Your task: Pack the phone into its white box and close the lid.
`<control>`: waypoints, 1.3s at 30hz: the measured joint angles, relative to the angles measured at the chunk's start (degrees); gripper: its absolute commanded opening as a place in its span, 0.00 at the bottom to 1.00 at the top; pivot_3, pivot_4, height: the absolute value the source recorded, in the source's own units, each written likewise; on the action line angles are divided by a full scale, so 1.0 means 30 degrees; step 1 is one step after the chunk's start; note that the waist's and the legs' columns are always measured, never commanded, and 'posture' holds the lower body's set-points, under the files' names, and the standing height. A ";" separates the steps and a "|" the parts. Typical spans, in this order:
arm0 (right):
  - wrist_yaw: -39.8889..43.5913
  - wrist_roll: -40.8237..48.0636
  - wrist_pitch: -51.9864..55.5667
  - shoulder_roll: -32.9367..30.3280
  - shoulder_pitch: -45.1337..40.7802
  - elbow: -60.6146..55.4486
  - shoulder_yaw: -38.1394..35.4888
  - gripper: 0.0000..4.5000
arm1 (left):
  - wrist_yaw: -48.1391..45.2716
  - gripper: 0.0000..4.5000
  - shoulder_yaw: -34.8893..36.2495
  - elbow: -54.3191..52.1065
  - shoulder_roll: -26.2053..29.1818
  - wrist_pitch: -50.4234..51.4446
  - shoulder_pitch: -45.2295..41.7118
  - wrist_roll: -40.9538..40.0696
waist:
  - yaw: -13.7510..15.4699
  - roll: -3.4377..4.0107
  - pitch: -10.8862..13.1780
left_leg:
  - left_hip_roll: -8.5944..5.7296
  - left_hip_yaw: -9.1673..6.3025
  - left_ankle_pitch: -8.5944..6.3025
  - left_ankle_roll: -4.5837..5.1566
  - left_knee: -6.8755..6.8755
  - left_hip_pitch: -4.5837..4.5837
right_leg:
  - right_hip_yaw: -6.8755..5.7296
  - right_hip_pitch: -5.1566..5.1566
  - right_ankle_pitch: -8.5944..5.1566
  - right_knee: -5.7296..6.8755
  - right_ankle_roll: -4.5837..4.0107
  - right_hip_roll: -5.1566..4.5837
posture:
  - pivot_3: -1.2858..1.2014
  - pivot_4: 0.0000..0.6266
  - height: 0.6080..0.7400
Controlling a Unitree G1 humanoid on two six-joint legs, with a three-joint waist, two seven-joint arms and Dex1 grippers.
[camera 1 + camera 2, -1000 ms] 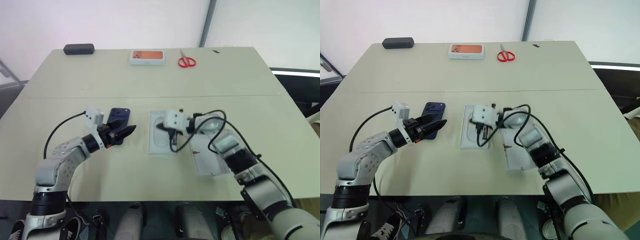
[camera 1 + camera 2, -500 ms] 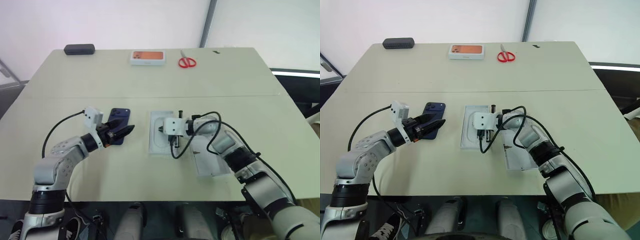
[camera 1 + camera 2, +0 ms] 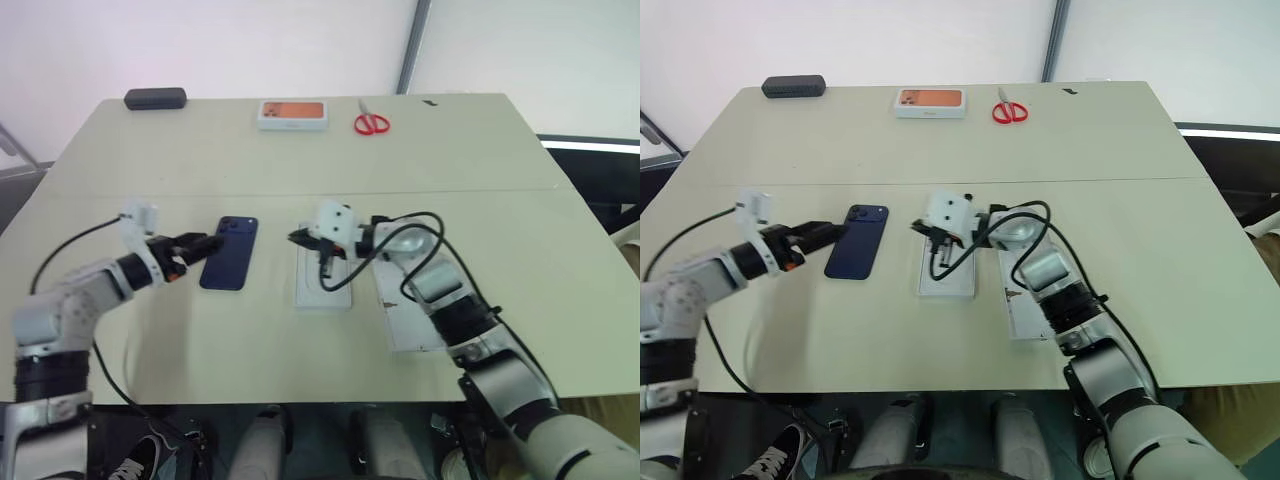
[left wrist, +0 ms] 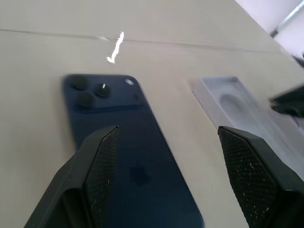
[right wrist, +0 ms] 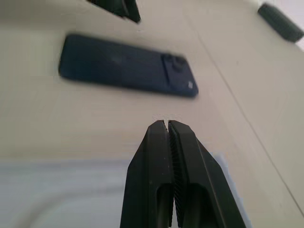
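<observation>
The dark blue phone (image 3: 230,253) lies flat on the table, back up, its camera cluster at the far end. My left gripper (image 3: 207,243) is open at the phone's left edge; in the left wrist view its fingers (image 4: 102,156) stand wide apart with the phone (image 4: 128,156) lying between and beyond them. The white box (image 3: 323,285), with a moulded insert, sits to the right of the phone. My right gripper (image 3: 296,238) is shut and empty, pointing left over the box's far left corner. The lid (image 3: 412,310) lies open side up to the right of the box.
At the table's far edge lie a black oblong case (image 3: 155,97), a white box with an orange picture (image 3: 292,113) and red scissors (image 3: 372,123). Black cables loop off both wrists. A seam crosses the table behind the phone.
My left gripper has drawn back to the left, and the phone it partly covered now lies fully in view. My right gripper has swung left over the box, still shut.
</observation>
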 measured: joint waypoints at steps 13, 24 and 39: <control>-0.2999 -0.4669 0.1087 0.2911 -0.2165 0.4173 0.4078 0.03 | -0.2801 0.78 -0.1691 0.5919 0.1056 0.0788 -0.1611 0.1687 | -0.0263 -0.0015 -0.0006 | -0.0028 -0.0001 0.0029 -0.0050 -0.0005 -0.0014 | 0.0008 -0.0059 -0.0001 0.0083 -0.0001 -0.0019 | 0.52 0.24 1.00; -0.2403 -0.4930 0.2479 0.3681 -0.2239 0.4797 0.4454 0.03 | -0.4025 0.78 -0.2916 0.6625 0.0507 0.0358 -0.2726 0.3286 | -0.0159 -0.0008 -0.0024 | -0.0042 -0.0008 0.0030 -0.0053 0.0001 0.0001 | 0.0008 -0.0034 -0.0002 0.0097 0.0001 -0.0037 | 0.52 0.24 1.00; -0.2192 -0.4916 0.3292 0.3762 -0.2388 0.4780 0.4367 0.03 | -0.5079 0.78 -0.3054 0.6855 -0.0453 0.2562 -0.3696 0.3861 | -0.0102 0.0042 -0.0090 | -0.0062 -0.0015 0.0030 -0.0050 0.0005 0.0019 | 0.0002 -0.0001 -0.0011 0.0094 0.0015 -0.0051 | 0.52 0.24 1.00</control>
